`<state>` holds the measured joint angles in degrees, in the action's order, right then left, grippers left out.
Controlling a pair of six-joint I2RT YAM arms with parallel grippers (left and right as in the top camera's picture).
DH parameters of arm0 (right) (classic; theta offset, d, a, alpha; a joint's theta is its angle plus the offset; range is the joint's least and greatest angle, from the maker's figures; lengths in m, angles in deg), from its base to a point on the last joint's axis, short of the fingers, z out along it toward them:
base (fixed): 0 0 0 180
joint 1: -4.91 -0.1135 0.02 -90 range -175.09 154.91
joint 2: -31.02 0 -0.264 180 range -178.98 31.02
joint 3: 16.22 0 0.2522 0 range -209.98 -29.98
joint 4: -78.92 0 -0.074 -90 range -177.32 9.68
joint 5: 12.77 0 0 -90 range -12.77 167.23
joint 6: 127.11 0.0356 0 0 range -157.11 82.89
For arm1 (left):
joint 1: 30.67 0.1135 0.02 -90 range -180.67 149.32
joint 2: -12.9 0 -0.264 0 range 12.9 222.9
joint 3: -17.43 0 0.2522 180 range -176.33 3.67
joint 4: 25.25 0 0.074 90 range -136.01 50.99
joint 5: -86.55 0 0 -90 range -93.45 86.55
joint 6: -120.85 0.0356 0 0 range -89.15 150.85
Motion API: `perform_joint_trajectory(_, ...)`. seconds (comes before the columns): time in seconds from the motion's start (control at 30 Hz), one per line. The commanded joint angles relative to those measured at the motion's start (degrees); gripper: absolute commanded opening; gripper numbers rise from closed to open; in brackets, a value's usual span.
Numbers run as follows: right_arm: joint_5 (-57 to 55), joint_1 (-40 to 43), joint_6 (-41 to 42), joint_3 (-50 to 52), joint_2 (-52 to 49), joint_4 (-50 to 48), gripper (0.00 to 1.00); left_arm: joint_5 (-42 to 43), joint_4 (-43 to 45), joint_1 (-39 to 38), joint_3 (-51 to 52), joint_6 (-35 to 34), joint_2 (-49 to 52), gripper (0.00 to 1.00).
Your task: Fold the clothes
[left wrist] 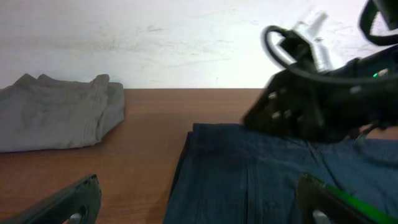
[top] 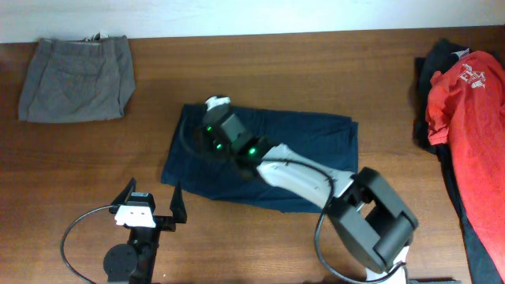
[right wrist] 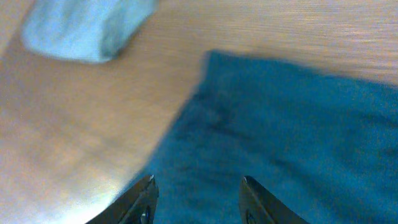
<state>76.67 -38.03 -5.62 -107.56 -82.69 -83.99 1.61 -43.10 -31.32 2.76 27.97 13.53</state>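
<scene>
Navy shorts (top: pixel 316 142) lie spread flat near the middle of the worktop (top: pixel 316 63), waistband end toward the left and cloth mostly smooth, with a few soft creases showing in the left wrist view (left wrist: pixel 249 180). Directly over their left half hangs the right tool (right wrist: pixel 199 199), its two fingers held apart with nothing between them; its own camera shows the blue cloth (right wrist: pixel 298 124) beneath and ahead of the fingertips, close to the garment's left edge, though whether the tips touch the cloth cannot be told. The right arm (top: pixel 300 177) stretches diagonally across the shorts from its base at the front right. The left tool (top: pixel 152 193) hangs raised near the front edge of the worktop, just off the shorts' front-left corner, fingers spread wide and holding nothing (left wrist: pixel 199 205). Well apart, at the back-left corner, a pair of grey shorts (top: pixel 75 79) rests folded into a compact block (left wrist: pixel 56 115); it appears as a pale blur in the right wrist view (right wrist: pixel 87 25). At the far right edge a red T-shirt (top: pixel 465 118) with white print lies crumpled on top of some dark cloth (top: pixel 434 71).
</scene>
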Motion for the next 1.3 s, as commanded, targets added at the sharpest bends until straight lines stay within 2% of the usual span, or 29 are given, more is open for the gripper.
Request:
perform_joint_trajectory(0.0,-7.5,6.7,-1.9,-0.9,7.8,5.4,0.47,-0.6,-0.1,-0.2,0.4,-0.1,-0.3,0.99)
perform_joint_trajectory(0.1,-11.8,11.3,-2.5,-0.9,12.5,13.0,0.52,-0.6,-0.1,-0.2,0.4,-0.1,-0.3,0.99)
perform_joint_trajectory(0.17,-14.0,14.7,-2.5,-0.9,15.9,19.0,0.59,-0.6,-0.1,-0.2,0.4,-0.1,-0.3,0.99)
perform_joint_trajectory(0.33,-13.3,25.0,-2.5,-0.9,23.4,34.0,0.68,-0.6,-0.1,-0.2,0.4,-0.1,-0.3,0.99)
perform_joint_trajectory(0.37,-12.3,26.3,-2.5,-0.9,24.3,35.3,0.68,-0.6,-0.1,-0.2,0.4,-0.1,-0.3,0.99)
perform_joint_trajectory(0.43,-6.4,30.0,-2.5,-0.9,27.1,39.3,0.78,-0.6,-0.1,-0.2,0.4,-0.1,-0.3,0.99)
perform_joint_trajectory(0.53,1.6,33.5,-2.5,-0.9,30.1,45.3,0.84,-0.6,-0.1,-0.2,0.4,-0.1,-0.3,0.99)
perform_joint_trajectory(0.73,10.4,35.8,-0.4,-0.5,31.3,62.0,0.85,-0.6,-0.1,-0.2,0.4,-0.1,-0.3,0.99)
perform_joint_trajectory(0.87,14.1,35.8,1.4,1.5,31.2,66.7,0.85,-0.6,-0.1,-0.2,0.4,-0.1,-0.3,0.99)
perform_joint_trajectory(1.03,13.9,36.0,8.7,7.1,31.2,69.5,0.85,-0.6,-0.1,-0.2,0.4,-0.1,-0.3,0.99)
perform_joint_trajectory(1.1,14.0,35.9,17.3,12.7,31.2,69.4,0.86,-0.6,-0.1,-0.2,0.4,-0.1,-0.3,0.99)
perform_joint_trajectory(1.27,13.9,36.0,23.6,19.7,31.2,64.8,0.88,-0.6,-0.1,-0.2,0.4,-0.1,-0.3,0.99)
